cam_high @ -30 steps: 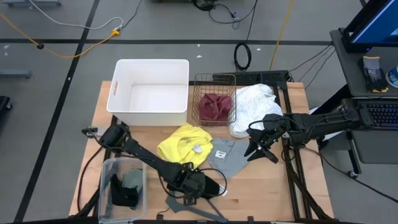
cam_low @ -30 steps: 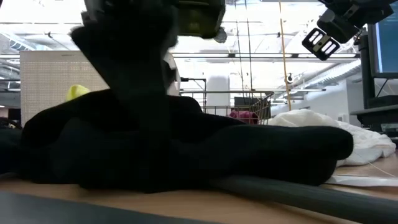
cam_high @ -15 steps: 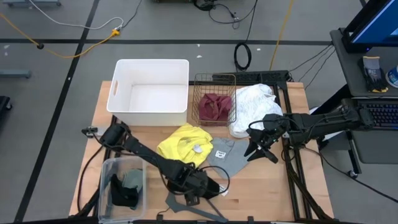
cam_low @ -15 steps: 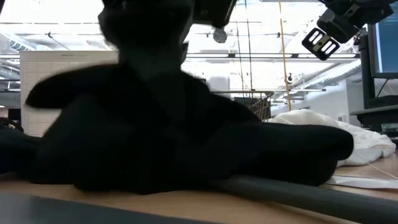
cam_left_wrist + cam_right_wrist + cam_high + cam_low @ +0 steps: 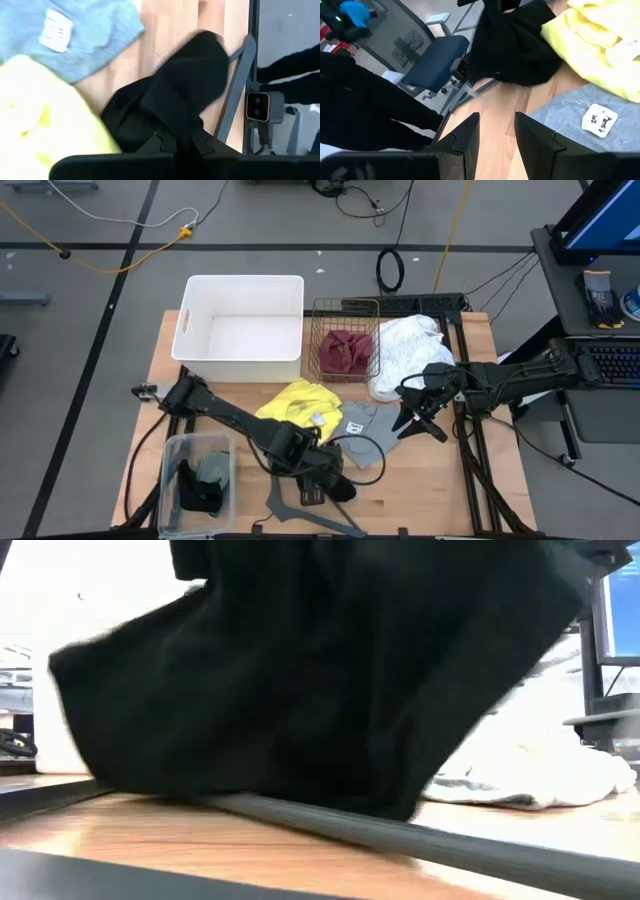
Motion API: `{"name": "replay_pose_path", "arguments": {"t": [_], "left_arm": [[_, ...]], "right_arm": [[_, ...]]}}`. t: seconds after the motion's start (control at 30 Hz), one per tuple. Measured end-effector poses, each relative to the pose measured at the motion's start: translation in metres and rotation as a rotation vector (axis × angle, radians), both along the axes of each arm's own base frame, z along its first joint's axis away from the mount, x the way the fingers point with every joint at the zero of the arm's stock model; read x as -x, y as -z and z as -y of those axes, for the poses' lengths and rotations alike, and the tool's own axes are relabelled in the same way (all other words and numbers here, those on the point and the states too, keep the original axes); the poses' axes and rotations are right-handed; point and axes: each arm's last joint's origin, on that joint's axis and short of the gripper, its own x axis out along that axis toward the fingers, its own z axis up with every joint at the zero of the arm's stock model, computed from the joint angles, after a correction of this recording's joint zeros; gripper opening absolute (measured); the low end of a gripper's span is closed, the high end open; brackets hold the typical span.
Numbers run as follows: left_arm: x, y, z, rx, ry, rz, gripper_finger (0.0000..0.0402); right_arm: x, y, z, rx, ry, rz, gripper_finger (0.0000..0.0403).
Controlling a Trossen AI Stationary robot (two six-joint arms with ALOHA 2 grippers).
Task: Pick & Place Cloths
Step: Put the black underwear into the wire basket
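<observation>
Broadly, the tabletop (image 5: pixel 440 480) carried a white bin (image 5: pixel 240 330), a wire basket (image 5: pixel 346 340) holding the maroon cloth (image 5: pixel 345 352), and a clear tub (image 5: pixel 196 480) near the left arm's base. The white cloth (image 5: pixel 405 350) lay beside the basket; the yellow cloth (image 5: pixel 295 408) and grey-blue cloth (image 5: pixel 368 430) sat mid-table. The left pincer (image 5: pixel 322 470) was clenched on the black cloth (image 5: pixel 185 95), lifted well above the wood near the front edge, above the hanger (image 5: pixel 300 508). The right pincer (image 5: pixel 418 418), partly parted and empty, hovered over the grey-blue cloth. Dangling fabric could snag the hanger or drag the yellow cloth along.
</observation>
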Motion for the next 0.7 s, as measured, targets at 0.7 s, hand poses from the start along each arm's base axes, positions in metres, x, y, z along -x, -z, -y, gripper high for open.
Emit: {"name": "replay_pose_path", "arguments": {"t": [0.7], "left_arm": [[0.03, -0.141, -0.039, -0.229, -0.103, 0.52, 0.0]], "right_arm": [[-0.013, -0.045, 0.0, -0.004, 0.044, 0.523, 0.0115]]}}
